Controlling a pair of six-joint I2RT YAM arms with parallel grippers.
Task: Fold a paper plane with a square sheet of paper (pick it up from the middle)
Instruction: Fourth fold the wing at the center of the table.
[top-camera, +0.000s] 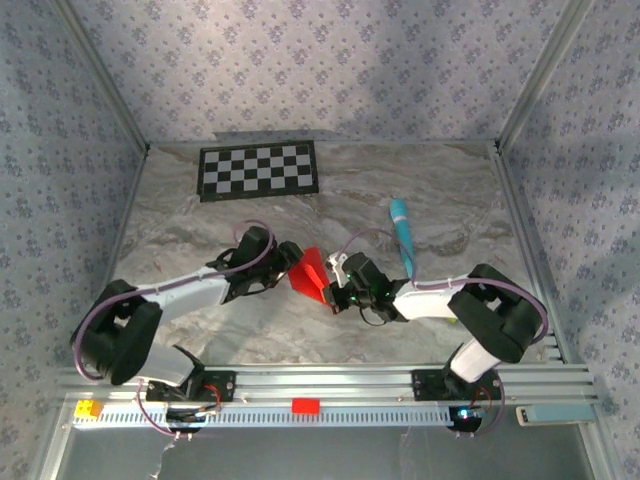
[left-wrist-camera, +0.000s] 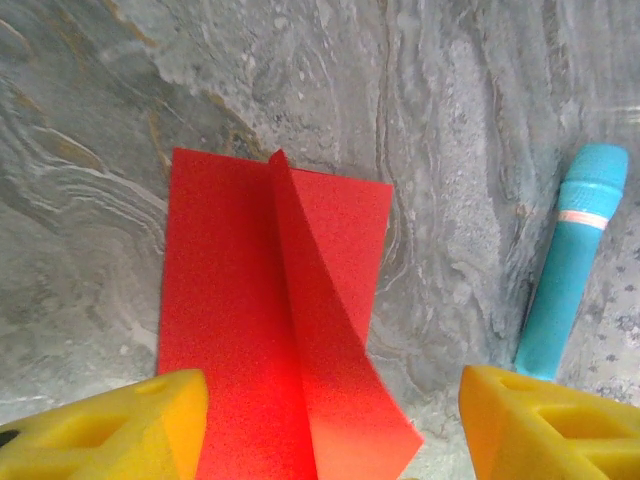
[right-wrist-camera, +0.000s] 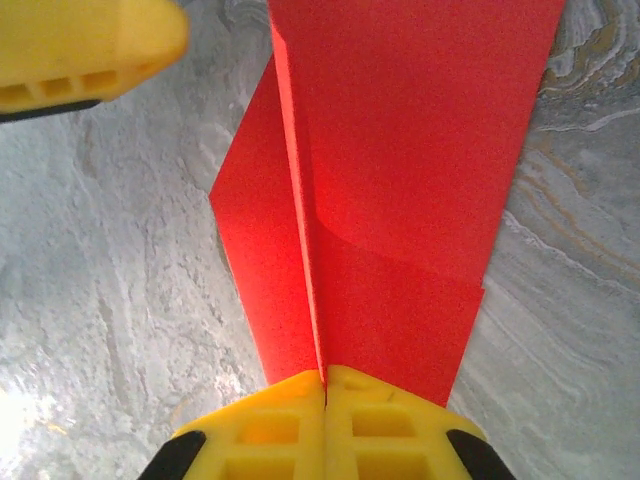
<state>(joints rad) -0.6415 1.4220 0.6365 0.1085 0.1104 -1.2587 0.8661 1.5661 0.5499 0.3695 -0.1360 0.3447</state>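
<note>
I have the right end effector (right-wrist-camera: 325, 400) closed tight, its two yellow fingers pressed together on the near edge of the square sheet of paper (right-wrist-camera: 400, 180), right where a crease runs up the red surface. From the overhead camera that same end effector (top-camera: 335, 290) sits just right of the sheet (top-camera: 312, 275), which is near the middle of the counter (top-camera: 450, 190), between the two arms. The left end effector (left-wrist-camera: 330, 400) stands partly open, with one yellow finger (left-wrist-camera: 110, 425) on either side of the sheet and nothing gripped. Its left finger is at the sheet's edge, though I cannot tell whether it touches. Through the left wrist camera the sheet (left-wrist-camera: 230, 300) is partly folded, with one flap tilted up along a centre crease while the rest lies lower against the marbled surface. A teal pen-like stick (left-wrist-camera: 575, 260) lies on the counter to the right, apart from the paper. Farther back, a black-and-white checkerboard (top-camera: 260, 170) lies flat near the rear wall, and a small red block (top-camera: 305, 405) sits on the front rail between the arm bases.
</note>
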